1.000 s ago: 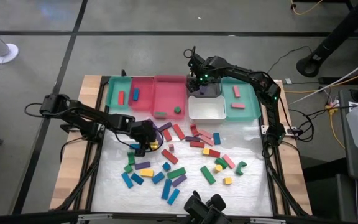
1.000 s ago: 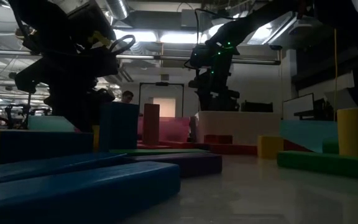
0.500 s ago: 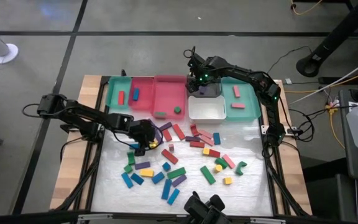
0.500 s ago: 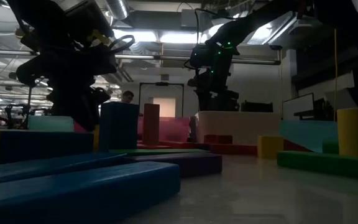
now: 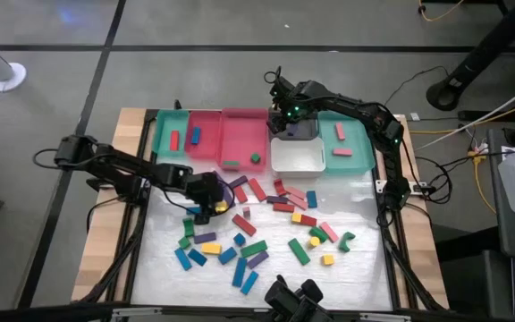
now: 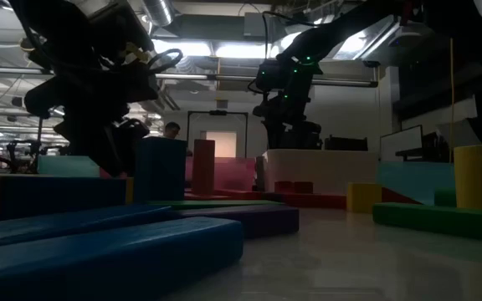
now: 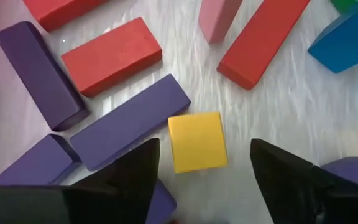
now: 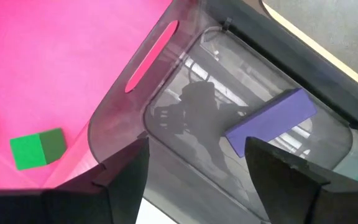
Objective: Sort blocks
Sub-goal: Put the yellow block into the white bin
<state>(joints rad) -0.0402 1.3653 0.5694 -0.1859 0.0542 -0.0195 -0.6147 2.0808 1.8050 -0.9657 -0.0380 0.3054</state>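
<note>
High view: the left gripper (image 5: 211,206) hangs low over the scattered blocks (image 5: 257,234) just in front of the pink tray (image 5: 206,125). Its fingers (image 7: 129,174) are spread, straddling a yellow block (image 7: 197,140) that lies on the table beside a purple bar (image 7: 132,121). The right gripper (image 5: 286,118) hovers beside that tray, over the black tray (image 8: 185,106), jaws apart and empty; a purple block (image 8: 271,121) lies inside.

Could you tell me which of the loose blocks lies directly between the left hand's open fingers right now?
The small yellow cube: it sits alone in the gap before the left hand, while the purple bar beside it and the red blocks lie outside.
</note>
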